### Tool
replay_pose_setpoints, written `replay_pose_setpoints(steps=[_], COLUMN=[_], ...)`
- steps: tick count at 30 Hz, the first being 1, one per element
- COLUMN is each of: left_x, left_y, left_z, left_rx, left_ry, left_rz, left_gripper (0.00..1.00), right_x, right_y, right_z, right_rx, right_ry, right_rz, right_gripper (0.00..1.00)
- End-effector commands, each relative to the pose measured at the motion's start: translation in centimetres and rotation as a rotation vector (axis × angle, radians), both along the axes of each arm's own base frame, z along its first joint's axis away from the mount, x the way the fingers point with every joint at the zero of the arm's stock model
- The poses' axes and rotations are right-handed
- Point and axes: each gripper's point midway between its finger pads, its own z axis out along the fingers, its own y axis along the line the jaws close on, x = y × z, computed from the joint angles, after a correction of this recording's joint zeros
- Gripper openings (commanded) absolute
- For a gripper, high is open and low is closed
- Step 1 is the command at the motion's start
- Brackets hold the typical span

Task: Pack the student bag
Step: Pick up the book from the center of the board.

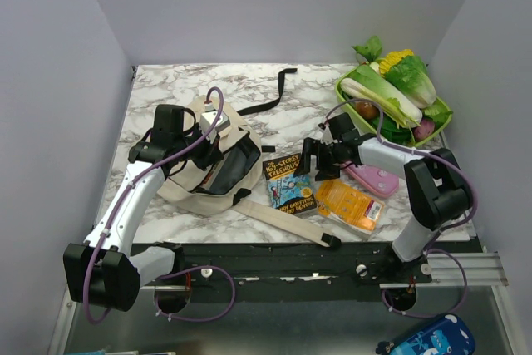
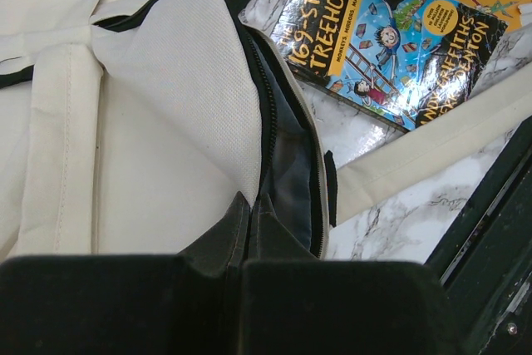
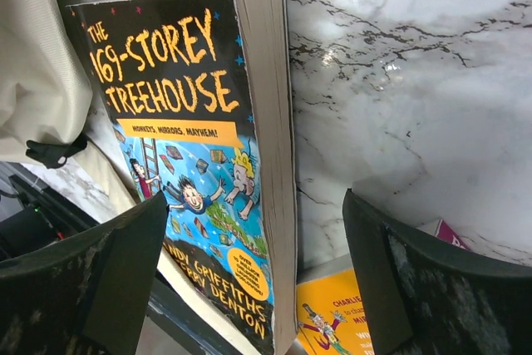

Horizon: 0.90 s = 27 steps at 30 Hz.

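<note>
Nearest you, your right gripper (image 3: 253,205) hangs spread wide over the treehouse book (image 3: 191,164), ready to grab it. Just beyond, left of it, the student bag (image 2: 166,122) lies flat. Your left gripper (image 2: 247,259) pinches its rim, likely to prop the mouth open.

marble table (image 1: 170,81) (white, grey-veined), plain lavender walls (image 1: 274,6)

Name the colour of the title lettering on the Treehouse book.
Orange-yellow letters on a black background, on the Treehouse book. It shows best in the right wrist view.
</note>
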Motion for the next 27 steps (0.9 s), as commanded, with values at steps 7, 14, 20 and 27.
replay_pose_setpoints(steps=[7, 14, 20, 27], left_x=[0.7, 0.8, 0.8, 0.6], left_y=[-0.5, -0.6, -0.6, -0.7], left_z=[1.6, 1.9, 1.9, 1.4], left_rx=[-0.017, -0.023, -0.032, -0.037], left_ry=[-0.055, -0.060, -0.067, -0.062], left_rz=[-0.017, -0.016, -0.016, -0.018], left_gripper=[0.00, 0.00, 0.00, 0.00], right_x=[-3.0, -4.7, -6.2, -7.9], right_y=[-0.5, -1.5, -1.7, -0.6], right_z=[-3.8, -4.5, -4.4, -5.0], right_rx=[-0.026, -0.070, -0.049, 0.025], right_ry=[0.161, 0.219, 0.250, 0.290], right_rz=[0.067, 0.097, 0.114, 0.142], right_gripper=[0.90, 0.90, 0.88, 0.82])
